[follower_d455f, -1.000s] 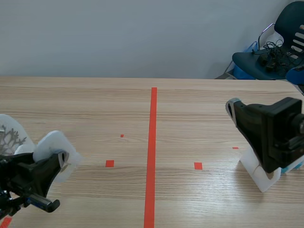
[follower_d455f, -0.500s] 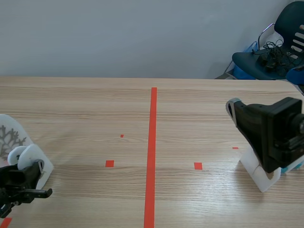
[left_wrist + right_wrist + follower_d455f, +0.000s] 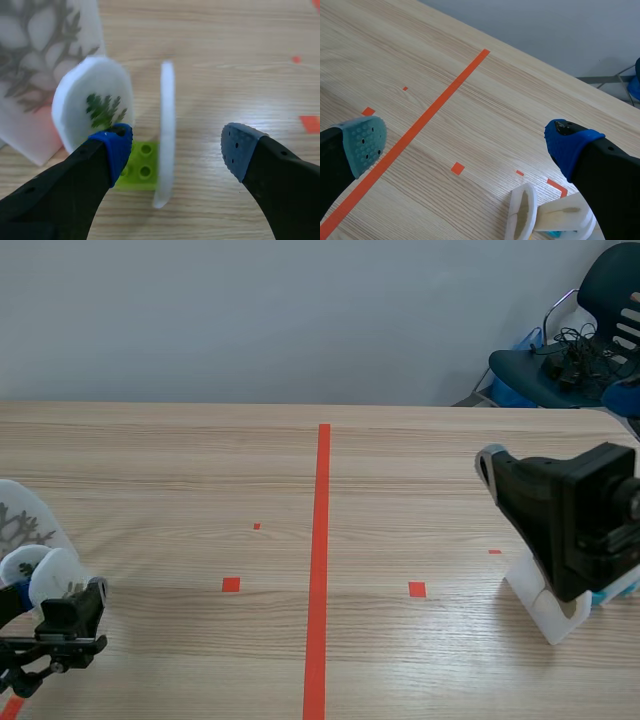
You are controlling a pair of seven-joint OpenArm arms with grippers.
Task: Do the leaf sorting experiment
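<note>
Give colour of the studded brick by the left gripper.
Lime green brick; clearest in the left wrist view.

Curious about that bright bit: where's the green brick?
In the left wrist view, the green brick sits on the table between the open fingers of the left gripper, beneath two white discs.

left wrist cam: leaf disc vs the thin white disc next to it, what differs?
Pose: the leaf disc shows its flat face to the camera; the thin disc is seen edge-on.
Print: the leaf disc carries a green leaf; no print shows on the thin disc.
Place: the leaf disc sits by one pad of the open left pincer; the thin disc stands between its fingers.
Both are white, upright, by the green brick.
</note>
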